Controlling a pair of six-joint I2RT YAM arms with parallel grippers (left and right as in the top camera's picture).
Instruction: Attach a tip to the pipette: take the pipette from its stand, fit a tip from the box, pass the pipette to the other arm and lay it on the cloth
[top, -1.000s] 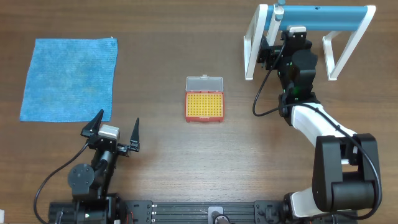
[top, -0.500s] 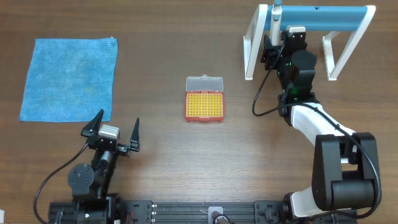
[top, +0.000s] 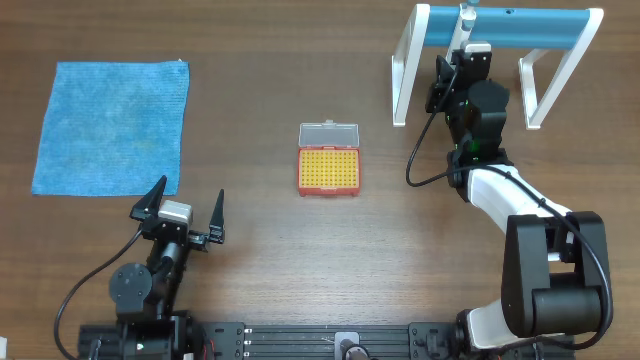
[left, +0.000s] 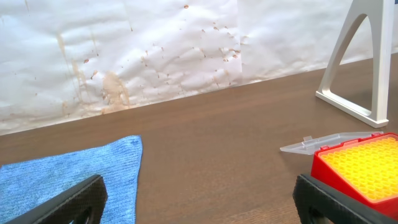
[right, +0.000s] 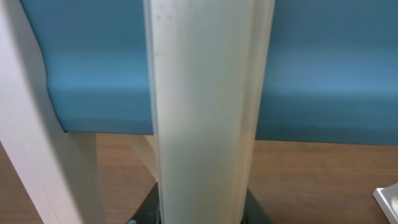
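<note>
The white pipette (top: 467, 12) stands upright at the blue bar of its white-legged stand (top: 530, 24) at the back right. My right gripper (top: 456, 66) is shut on the pipette body (right: 205, 112), right in front of the blue bar (right: 323, 68). The red tip box (top: 328, 170) with yellow tips sits mid-table, its clear lid open toward the back. The blue cloth (top: 112, 127) lies flat at the back left. My left gripper (top: 180, 208) rests open near the front left, holding nothing, with the cloth (left: 68, 171) and tip box (left: 364, 171) ahead of it.
The stand's white legs (top: 402, 70) flank the right gripper, and one leg (right: 37, 155) is close beside the pipette. A stand leg (left: 367, 62) rises behind the tip box. Bare wood lies between cloth, box and stand.
My right gripper has shifted to the right along the blue bar, and the pipette's top has moved with it. The left arm has stayed still.
</note>
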